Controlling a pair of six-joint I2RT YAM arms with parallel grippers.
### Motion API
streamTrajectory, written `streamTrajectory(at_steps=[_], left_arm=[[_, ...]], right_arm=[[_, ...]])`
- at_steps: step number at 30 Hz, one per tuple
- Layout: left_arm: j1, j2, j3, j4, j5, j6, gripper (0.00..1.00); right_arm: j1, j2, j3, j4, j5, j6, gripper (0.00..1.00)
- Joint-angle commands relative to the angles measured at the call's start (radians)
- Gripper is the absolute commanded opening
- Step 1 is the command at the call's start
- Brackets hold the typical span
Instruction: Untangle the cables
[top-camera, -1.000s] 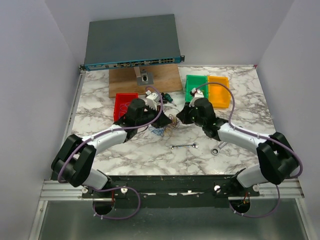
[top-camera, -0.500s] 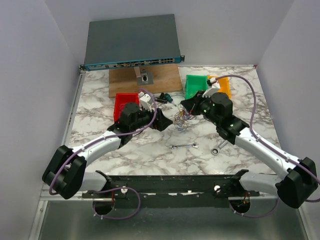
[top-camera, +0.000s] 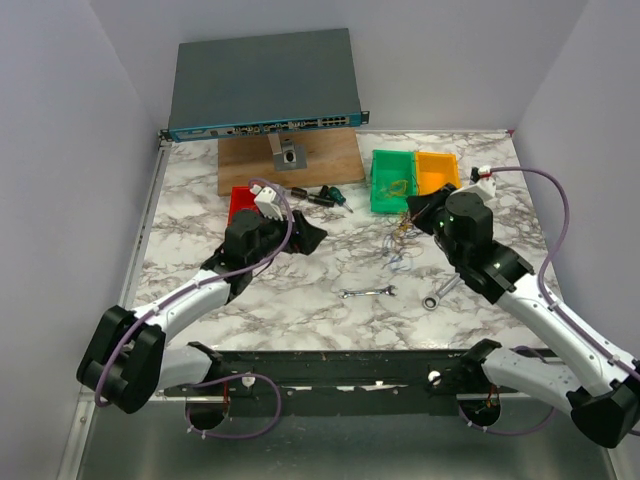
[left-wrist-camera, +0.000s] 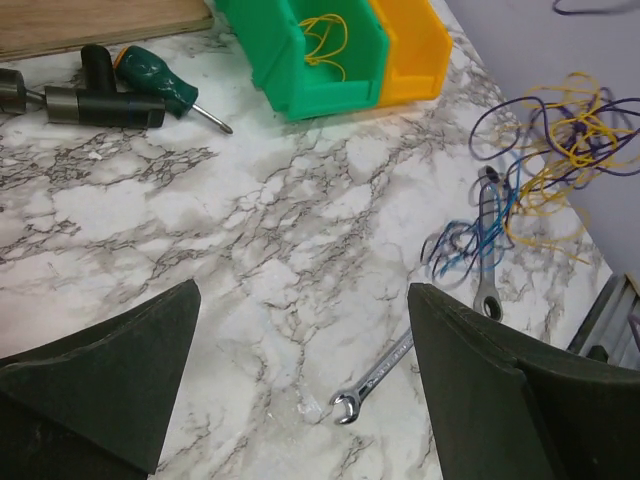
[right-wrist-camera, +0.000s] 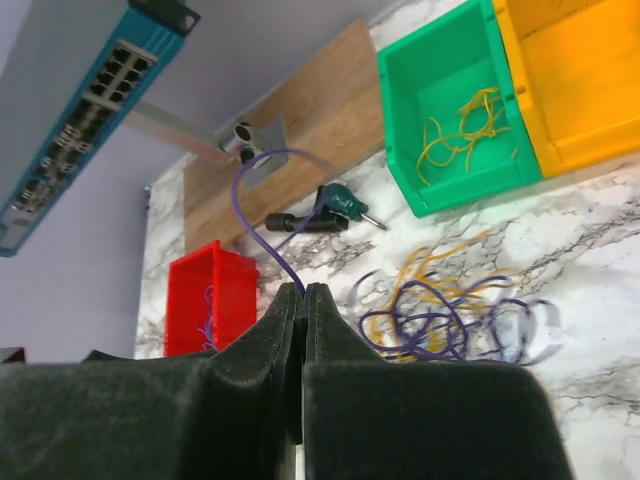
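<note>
Most cables (right-wrist-camera: 440, 315) dangle, apparently, from clenched right tool (right-wrist-camera: 303, 290); left tool (left-wrist-camera: 300, 300) gapes, well apart.

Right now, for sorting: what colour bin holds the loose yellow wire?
Green bin; right wrist view best.

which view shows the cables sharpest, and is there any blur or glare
Left wrist: the cables are sharpest, though pushed to the right edge. Right wrist: the hanging cables are smeared, purple loops ghosted, while the green bin is crisp. Top external: even light, no strong glare, cables tiny.
</note>
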Motion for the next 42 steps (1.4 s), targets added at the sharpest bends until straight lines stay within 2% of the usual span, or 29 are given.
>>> streamTrajectory(at_steps=[1,5,10,13,17,19,22,24,27,31,36,37,38,41,42], left_arm=[[0.006,0.008,-0.019,0.083,0.053,-0.030,0.88],[-0.023,0.036,-0.015,0.192,0.185,-0.008,0.87],[-0.047,0.044,-0.032,0.306,0.256,-0.005,0.87],[-0.052,0.043,-0.034,0.325,0.281,-0.005,0.86],[-0.060,0.046,-0.041,0.338,0.271,0.020,0.85],[-0.063,0.051,-0.033,0.332,0.279,0.027,0.78],[-0.065,0.075,0.000,0.267,0.266,0.044,0.76],[-0.065,0.095,0.013,0.268,0.279,0.037,0.77],[-0.068,0.110,0.017,0.285,0.298,0.024,0.79],[-0.076,0.095,-0.004,0.350,0.323,0.021,0.81],[-0.091,0.073,-0.052,0.468,0.337,0.018,0.83],[-0.093,0.074,-0.050,0.463,0.334,0.021,0.79],[-0.095,0.079,-0.040,0.442,0.332,0.027,0.68],[-0.095,0.097,0.013,0.303,0.285,0.050,0.00],[-0.094,0.101,0.023,0.267,0.263,0.051,0.00]], right_arm=[[0.001,-0.017,-0.008,-0.023,0.022,0.061,0.01],[0.001,-0.008,-0.019,0.057,-0.160,0.121,0.00],[0.001,0.047,0.020,0.124,-0.376,0.135,0.01],[0.002,0.084,0.043,0.135,-0.447,0.160,0.01],[0.003,0.095,-0.006,0.281,-0.548,0.258,0.01],[0.003,0.118,-0.001,0.322,-0.620,0.300,0.01],[0.003,0.132,-0.001,0.392,-0.713,0.371,0.01],[0.004,0.129,-0.008,0.437,-0.741,0.414,0.01],[0.004,0.122,0.015,0.413,-0.743,0.416,0.01],[0.004,0.102,0.020,0.399,-0.727,0.416,0.00],[0.004,0.116,0.015,0.419,-0.780,0.440,0.01],[0.004,0.120,0.012,0.422,-0.792,0.444,0.01],[0.004,0.120,0.009,0.428,-0.799,0.447,0.01],[0.004,0.094,0.012,0.402,-0.775,0.426,0.01],[0.003,0.080,0.025,0.373,-0.734,0.405,0.01]])
